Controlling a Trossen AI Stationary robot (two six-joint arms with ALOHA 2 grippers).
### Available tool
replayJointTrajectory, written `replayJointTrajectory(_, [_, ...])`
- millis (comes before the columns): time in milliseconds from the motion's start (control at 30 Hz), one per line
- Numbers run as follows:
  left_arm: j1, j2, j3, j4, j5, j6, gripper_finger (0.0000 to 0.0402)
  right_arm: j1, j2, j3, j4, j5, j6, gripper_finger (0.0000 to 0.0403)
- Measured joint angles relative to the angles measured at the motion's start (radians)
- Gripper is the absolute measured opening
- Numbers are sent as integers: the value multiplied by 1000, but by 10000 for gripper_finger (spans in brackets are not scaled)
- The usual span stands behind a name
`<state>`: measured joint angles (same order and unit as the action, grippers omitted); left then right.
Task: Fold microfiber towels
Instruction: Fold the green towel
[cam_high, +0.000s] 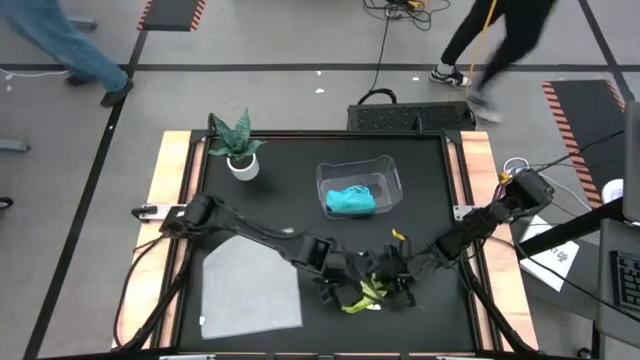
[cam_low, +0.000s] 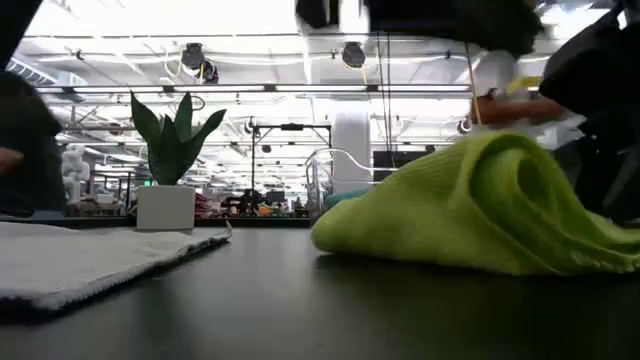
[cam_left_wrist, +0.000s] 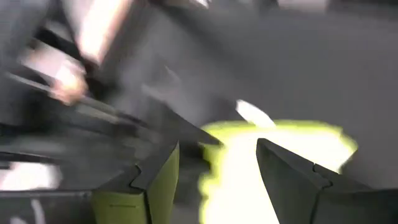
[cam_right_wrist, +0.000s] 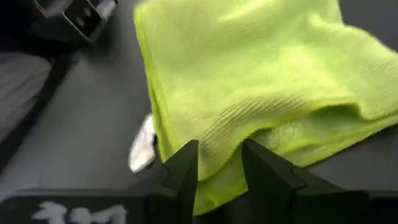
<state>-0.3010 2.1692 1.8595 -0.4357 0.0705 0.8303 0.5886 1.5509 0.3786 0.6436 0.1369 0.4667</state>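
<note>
The yellow-green towel (cam_high: 365, 293) lies bunched on the black table near its front edge, between my two grippers. My left gripper (cam_left_wrist: 217, 168) stands open just left of and above it, with the towel (cam_left_wrist: 273, 162) showing beyond its fingers. My right gripper (cam_right_wrist: 219, 155) is partly open over the towel's near part. The light grey towel (cam_high: 250, 285) lies flat at the front left. The teal towel (cam_high: 350, 201) sits crumpled in the clear bin (cam_high: 390, 175). My right gripper holds its two fingers apart at a folded edge of the yellow-green towel (cam_right_wrist: 217, 140), more than one layer thick. The fingers slant down from the table's right side. The rest of the towel (cam_low: 470, 215) lies heaped and slack on the table.
A potted plant (cam_high: 238, 145) in a white pot stands at the far left of the table. The clear bin stands at the middle back. A small white tag (cam_right_wrist: 143, 149) lies beside the yellow-green towel. People walk on the floor beyond the table's far edge.
</note>
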Motion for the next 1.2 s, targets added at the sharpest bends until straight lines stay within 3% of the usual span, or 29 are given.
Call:
replayJointTrajectory(100, [6,29,-8,-24,-3,-13,216,1,-1,-1,-4,10,16,116])
replayJointTrajectory(267, [0,-25,3,-48,-17,-70,216,4,-2,-1,-2,17,23,116])
replayJointTrajectory(433, [-20,-53,-7,-214,-39,-202,208,3,-2,-2,-19,17,69,116])
replayJointTrajectory(633, [-96,-73,-24,-385,20,-397,186,10,-2,-2,-23,19,70,116])
replayJointTrajectory(800, [-203,-82,-145,-317,-8,-511,160,9,-3,-2,-53,17,66,116])
replayJointTrajectory(933, [-295,-70,-285,-197,-164,-608,135,9,-4,-2,-64,-12,86,116])
replayJointTrajectory(1100, [-367,-73,-396,-79,-527,-764,99,35,-4,-2,-48,-45,150,116])
replayJointTrajectory(1200, [-387,-74,-416,-39,-625,-876,82,65,-3,-2,3,-27,169,116])
